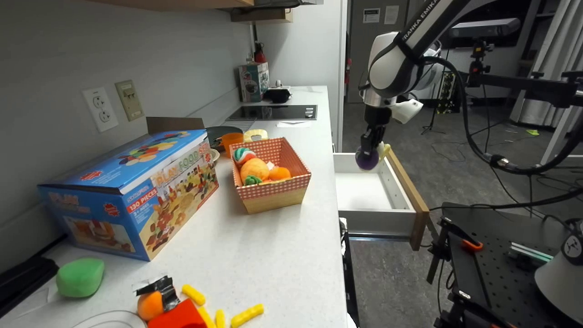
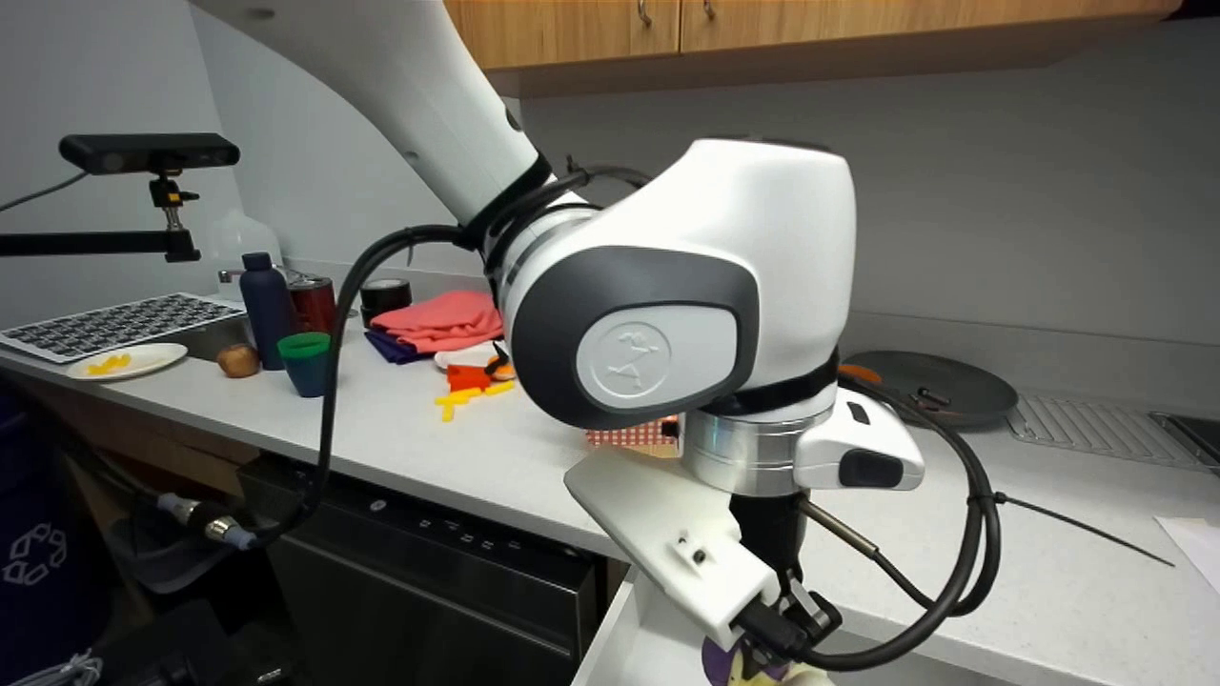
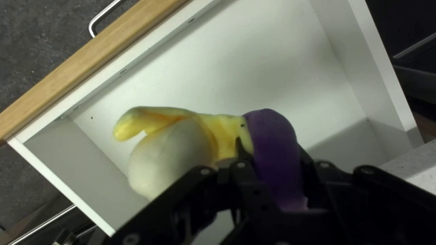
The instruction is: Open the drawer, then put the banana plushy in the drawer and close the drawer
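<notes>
Nearest in an exterior view, yellow sticks [image 1: 247, 315] are strewn beside a red container [image 1: 180, 316] on the desk [image 1: 273, 255]. Behind them a blue play-food box [image 1: 132, 191] is stood, and farther along round toy fruit [image 1: 254, 169] are gathered in a checked basket [image 1: 275, 197]. Beyond it, past the desk's edge, the drawer [image 1: 364, 189] is seen pulled out. Over its pale floor the banana plushy [image 3: 223, 132] is grasped by the tool [image 3: 272, 149], a purple portion [image 3: 275, 136] being caught between the jaws; whether it belongs to the plushy cannot be told, nor whether the drawer floor is touched. Farther off, a dark cooktop [image 1: 273, 112] is set in the desk, with a printed box [image 1: 253, 82] stood behind.
</notes>
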Motion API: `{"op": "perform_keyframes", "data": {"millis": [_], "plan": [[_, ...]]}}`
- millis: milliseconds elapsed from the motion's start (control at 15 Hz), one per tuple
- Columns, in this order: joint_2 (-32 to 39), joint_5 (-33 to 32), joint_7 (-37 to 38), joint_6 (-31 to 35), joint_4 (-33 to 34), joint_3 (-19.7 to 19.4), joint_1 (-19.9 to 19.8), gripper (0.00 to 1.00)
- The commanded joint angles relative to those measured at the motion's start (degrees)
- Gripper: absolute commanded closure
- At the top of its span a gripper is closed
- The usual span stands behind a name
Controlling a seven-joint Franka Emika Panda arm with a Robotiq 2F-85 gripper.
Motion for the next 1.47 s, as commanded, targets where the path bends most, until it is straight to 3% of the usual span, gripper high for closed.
{"op": "perform_keyframes", "data": {"millis": [0, 333, 667, 1267, 1400], "plan": [[3.2, -1.0, 0.0, 1.1, 2.7, 0.5, -0.7, 0.36], [3.3, -4.7, 1.5, 0.7, 5.1, 0.6, 0.0, 0.01], [1.3, -8.9, 3.1, 0.0, 6.0, 0.9, 0.9, 0.0], [2.0, -7.8, 2.0, 0.5, 6.0, 1.4, 0.3, 0.0], [0.8, -14.0, 4.8, 0.1, 4.9, -0.4, 0.8, 0.0]]}}
